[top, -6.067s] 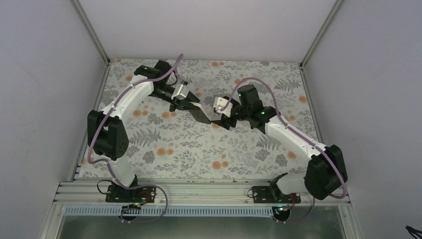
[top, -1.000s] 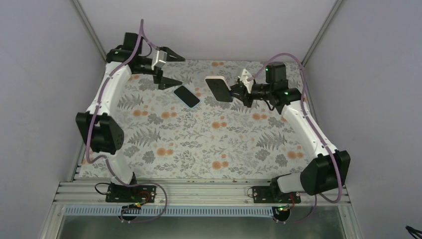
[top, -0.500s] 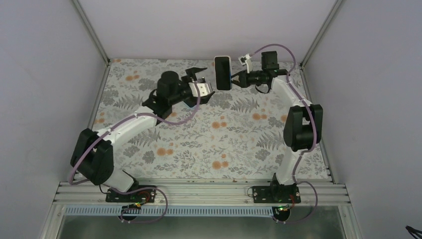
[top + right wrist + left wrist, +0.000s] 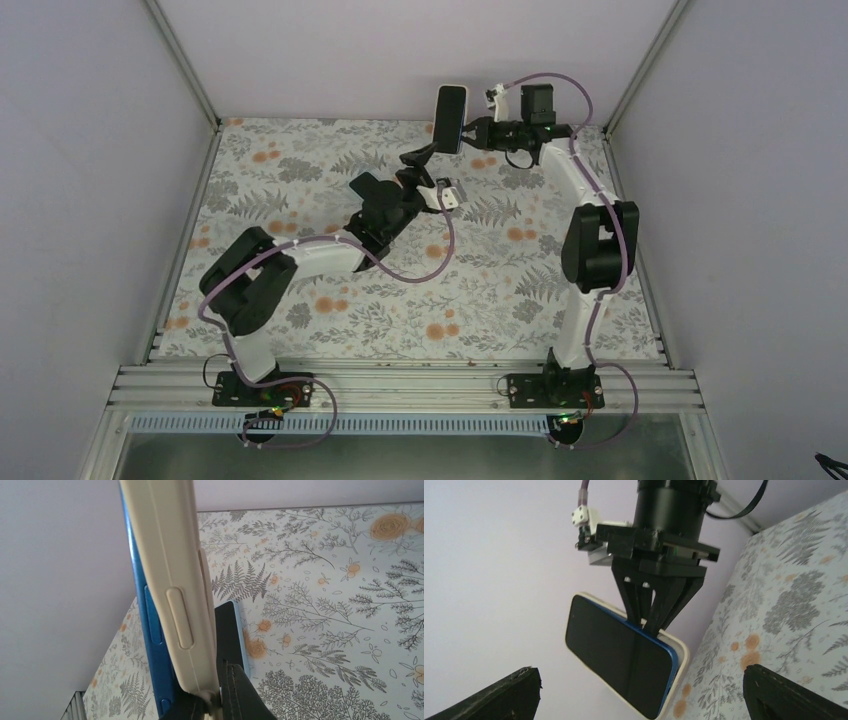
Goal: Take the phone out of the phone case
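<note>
While the blue phone (image 4: 614, 655) sits partly out of its cream phone case (image 4: 175, 580), both hang on edge above the far side of the table (image 4: 480, 280). The right gripper (image 4: 646, 625) is clamped tight on one edge of the case. The left gripper (image 4: 428, 172) faces the screen, spread wide and empty. The likely risk is that this one-edge pinch pivots or slips under a pull, dropping phone and case together.

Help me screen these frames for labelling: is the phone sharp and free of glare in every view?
Top external: soft even light, phone small but sharp. Left wrist: phone crisp, dark screen without glare, left pincer's fingers dark and soft at the corners. Right wrist: phone case looms close, evenly lit, no glare.
</note>
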`<state>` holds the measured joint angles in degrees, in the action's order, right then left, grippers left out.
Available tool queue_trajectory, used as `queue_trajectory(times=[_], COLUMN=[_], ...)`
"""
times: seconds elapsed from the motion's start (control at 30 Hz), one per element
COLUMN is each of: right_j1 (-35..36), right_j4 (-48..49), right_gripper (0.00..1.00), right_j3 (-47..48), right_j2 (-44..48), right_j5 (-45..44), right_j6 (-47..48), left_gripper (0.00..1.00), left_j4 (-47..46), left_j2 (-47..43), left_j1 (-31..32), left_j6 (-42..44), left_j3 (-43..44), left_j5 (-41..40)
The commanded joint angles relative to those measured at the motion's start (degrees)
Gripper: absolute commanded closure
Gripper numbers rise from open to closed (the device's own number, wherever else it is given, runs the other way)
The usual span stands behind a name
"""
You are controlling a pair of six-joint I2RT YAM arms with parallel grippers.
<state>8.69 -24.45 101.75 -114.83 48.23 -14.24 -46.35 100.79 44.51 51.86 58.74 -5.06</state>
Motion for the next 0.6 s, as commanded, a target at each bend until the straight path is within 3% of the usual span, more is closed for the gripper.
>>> queue_trajectory(times=[0.0, 0.57], right_j1=[0.82, 3.53], right_j4=[3.29, 4.73], right_gripper=[0.96, 0.96], right_j3=[0.56, 0.34], right_j2=[-0.57, 2.02], right_j5=[0.39, 0.37], right_j6=[-3.50, -5.03], left_gripper=[0.00, 0.00], left_j4=[-13.73, -14.66], left_j2=[3.52, 12.81], left_j1=[0.04, -0.85], left_j6=[2.40, 4.22], left_j3=[2.19, 8.19], left_j5=[-6.61, -8.31])
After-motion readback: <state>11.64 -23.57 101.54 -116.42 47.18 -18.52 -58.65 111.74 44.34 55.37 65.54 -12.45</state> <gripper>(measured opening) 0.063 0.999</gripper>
